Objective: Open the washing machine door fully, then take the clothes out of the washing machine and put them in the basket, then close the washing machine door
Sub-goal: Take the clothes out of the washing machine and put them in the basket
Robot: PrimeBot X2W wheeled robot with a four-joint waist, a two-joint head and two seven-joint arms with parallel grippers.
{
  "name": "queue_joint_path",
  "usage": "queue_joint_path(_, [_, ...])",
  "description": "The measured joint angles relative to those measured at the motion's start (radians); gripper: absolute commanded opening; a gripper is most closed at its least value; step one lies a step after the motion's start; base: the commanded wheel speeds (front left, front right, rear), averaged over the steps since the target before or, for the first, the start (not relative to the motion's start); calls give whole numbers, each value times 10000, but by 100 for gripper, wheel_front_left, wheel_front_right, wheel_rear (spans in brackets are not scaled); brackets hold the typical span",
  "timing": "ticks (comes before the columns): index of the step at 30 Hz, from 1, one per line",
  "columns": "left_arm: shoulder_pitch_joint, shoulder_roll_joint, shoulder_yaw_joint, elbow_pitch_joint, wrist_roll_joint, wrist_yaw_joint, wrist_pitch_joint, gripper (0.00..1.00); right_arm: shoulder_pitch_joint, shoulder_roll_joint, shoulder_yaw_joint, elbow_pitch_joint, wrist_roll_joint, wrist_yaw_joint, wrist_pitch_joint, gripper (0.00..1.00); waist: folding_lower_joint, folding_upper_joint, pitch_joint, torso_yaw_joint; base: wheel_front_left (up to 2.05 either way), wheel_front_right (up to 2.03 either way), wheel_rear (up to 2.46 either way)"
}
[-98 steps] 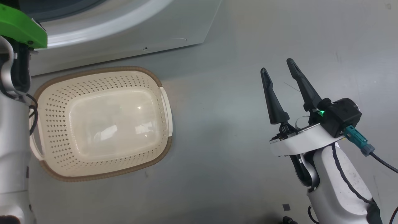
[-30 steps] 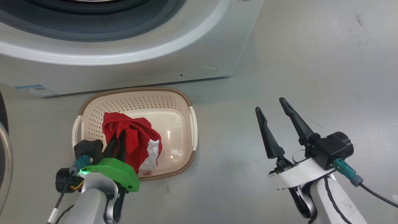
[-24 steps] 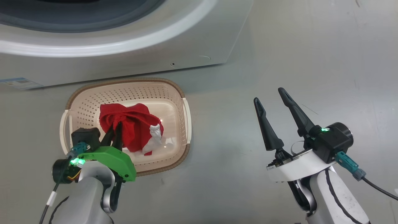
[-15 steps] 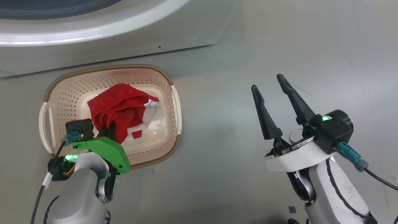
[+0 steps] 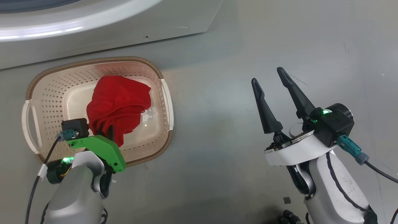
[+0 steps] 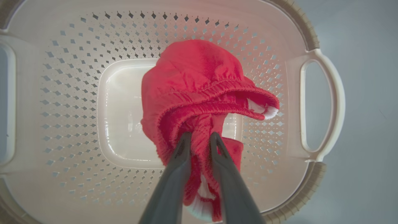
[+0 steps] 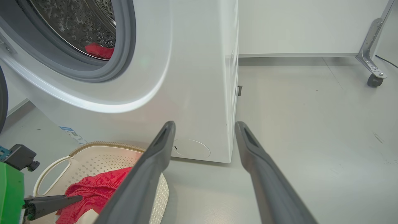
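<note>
Clothes (image 5: 119, 102), a bright red bundle, are in the cream basket (image 5: 93, 59). It stands on the grey floor (image 5: 248, 37) just in front of the white washing machine (image 5: 93, 37). The left tool (image 6: 199, 137) reaches into the basket from its near side. Seen from that wrist, its two dark fingers (image 6: 177, 174) are close together with a fold of the red cloth pinched between them, so it is grasping the clothes. I can't tell whether the bundle rests on the basket's bottom or hangs from that grip. A bit of white trim (image 6: 270, 112) peeks out at the bundle's edge, on the side toward one handle (image 6: 323, 105).

The right tool (image 5: 267, 74) hovers over bare floor well apart from the basket, fingers spread wide with nothing between them. From its wrist view the machine's round opening shows a grey seal (image 7: 124, 40) and a shiny steel drum (image 7: 77, 21). Another red piece (image 7: 99, 50) lies low inside the drum.
</note>
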Motion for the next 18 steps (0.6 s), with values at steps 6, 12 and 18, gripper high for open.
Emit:
queue_joint_path(6, [-97,-17,82,520,-67,4,-518,100,-77,0,0,219,2,8,0,100,0,0,-218,-1,0,0,0])
queue_joint_path(12, [-108,-29,19,832,-186,-48,-1124,100,-70,-2,-109,374,4,8,0,100,0,0,-542,42,0,0,0])
queue_joint_path(18, [-113,-52,-217,940,54,-79,-2006,100,-50,0,-207,545,2,8,0,100,0,0,-955,145,0,0,0])
